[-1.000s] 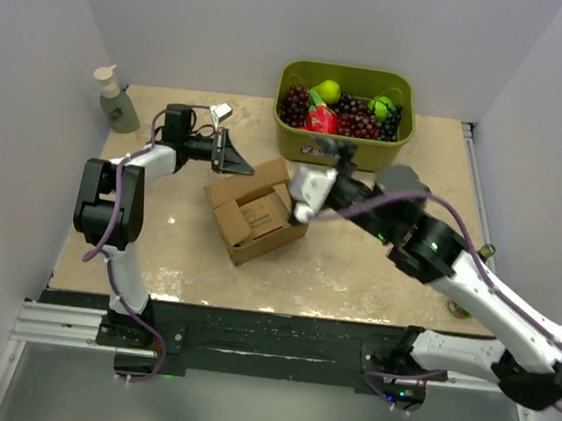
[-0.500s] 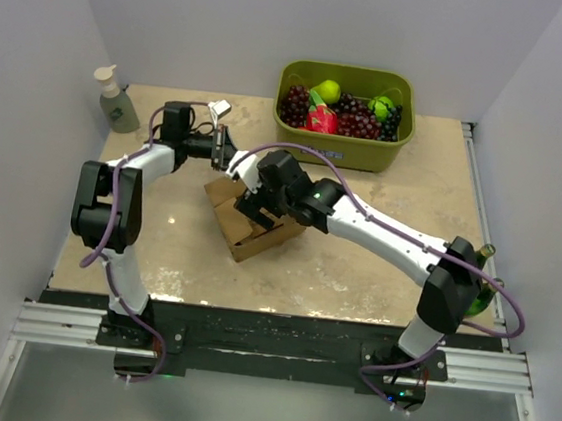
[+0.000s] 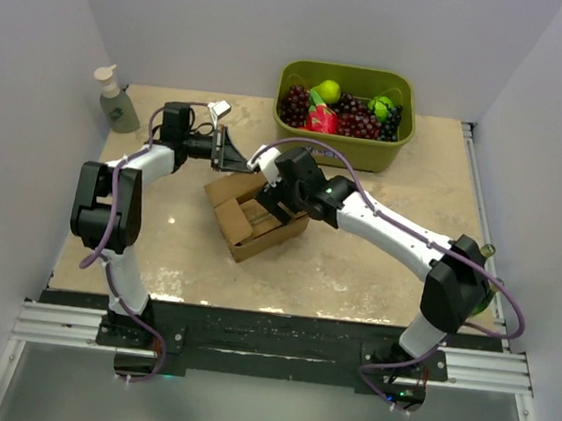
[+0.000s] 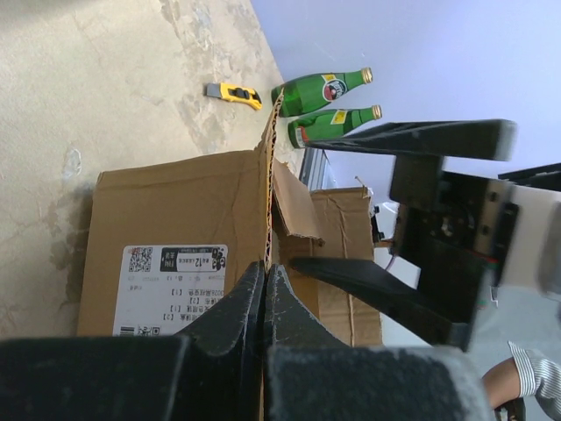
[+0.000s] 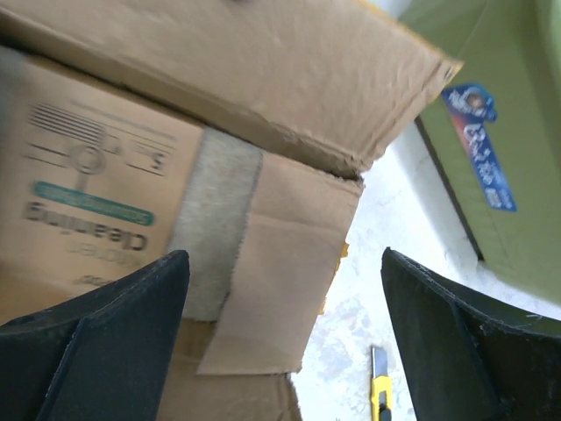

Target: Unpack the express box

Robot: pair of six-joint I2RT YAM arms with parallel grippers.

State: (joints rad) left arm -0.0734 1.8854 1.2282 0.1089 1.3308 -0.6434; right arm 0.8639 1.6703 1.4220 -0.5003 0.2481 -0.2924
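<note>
The express box point(image 3: 258, 240) sat open at the centre of the overhead frame, flaps raised. The left gripper point(image 4: 264, 294) was clamped tight on the edge of the box's upper-left flap. The right gripper point(image 5: 280, 263) hung over the open top, jaws spread wide and holding nothing; a green bin point(image 3: 339, 151) stood toward the upper right

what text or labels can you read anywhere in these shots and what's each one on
"Cleaning": upside down on a tan printed panel in the open box; the smaller print around it is blurred.
Print on the white label on the box: a code square and lines too small to read.
Print on the blue sticker on the green bin: blurred.
Labels on the green bottles: too small.
</note>
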